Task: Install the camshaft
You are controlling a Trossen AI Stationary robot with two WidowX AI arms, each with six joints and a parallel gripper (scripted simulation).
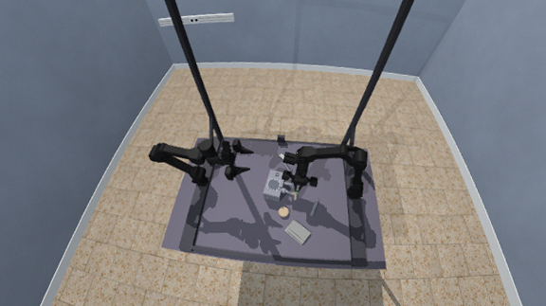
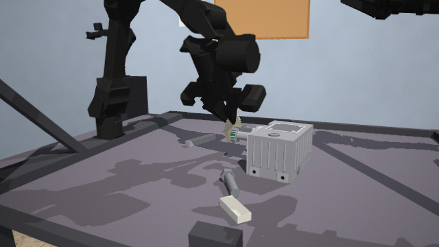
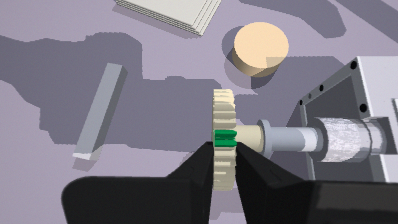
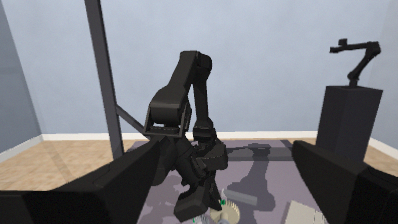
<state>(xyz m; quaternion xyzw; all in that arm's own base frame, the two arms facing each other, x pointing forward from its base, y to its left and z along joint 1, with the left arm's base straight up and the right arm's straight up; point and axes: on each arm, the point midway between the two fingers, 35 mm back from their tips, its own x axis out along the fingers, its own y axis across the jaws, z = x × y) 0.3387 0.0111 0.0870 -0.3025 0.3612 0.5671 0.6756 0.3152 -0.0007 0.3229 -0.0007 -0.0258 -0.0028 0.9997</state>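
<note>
The camshaft's pale big gear (image 3: 223, 107) (image 2: 228, 127) (image 4: 232, 214) is upright between the fingers of my left gripper (image 3: 222, 148) (image 2: 232, 120), which is shut on it. A green mark (image 3: 225, 138) shows on its rim. The grey shaft (image 3: 288, 139) points at the engine case (image 1: 274, 185) (image 2: 269, 156) (image 3: 382, 75); its tip is at the mouth of the bearing (image 3: 345, 139), the depth unclear. The small crank gear (image 2: 234, 135), with a green mark, overlaps the big gear in the exterior view; meshing cannot be told. The case stands upright. My right gripper (image 1: 251, 159) is open and empty, away from the case.
A grey bar (image 1: 314, 207) (image 2: 202, 139) (image 3: 101, 110), a tan cylinder (image 1: 283, 211) (image 3: 261, 45) and a pale stack (image 1: 298, 232) (image 3: 170, 12) lie around the camshaft side. A grey bolt (image 2: 230, 182) and a white block (image 2: 235, 208) lie beside the case.
</note>
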